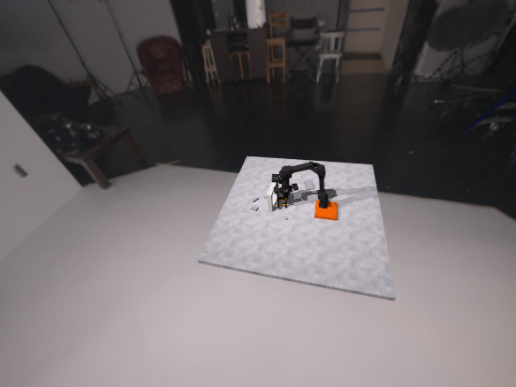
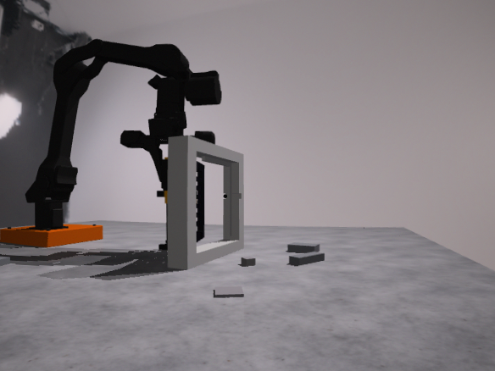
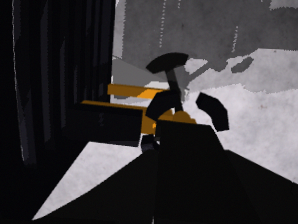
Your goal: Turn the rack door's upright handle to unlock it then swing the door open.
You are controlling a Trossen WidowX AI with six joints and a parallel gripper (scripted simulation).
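The white rack frame (image 1: 270, 201) (image 2: 178, 203) stands upright on the table. The dark slatted door (image 2: 201, 203) (image 3: 60, 75) stands swung far out of the frame on the robot's side; its exact angle cannot be read. In the exterior view, the frame's near post hides part of it. My gripper (image 3: 188, 160) points down beside the door and is shut on the upright handle, black with orange parts (image 2: 166, 196) (image 3: 148, 120). One finger is hidden behind the frame in the exterior view. How far the handle is turned cannot be told exactly.
The orange arm base (image 1: 326, 210) (image 2: 47, 235) stands on the robot's side of the frame. Beyond the frame lie small grey blocks (image 2: 303, 247) (image 2: 247, 261) and a flat light piece (image 2: 229, 291). Another flat grey plate (image 1: 308, 185) lies behind the arm.
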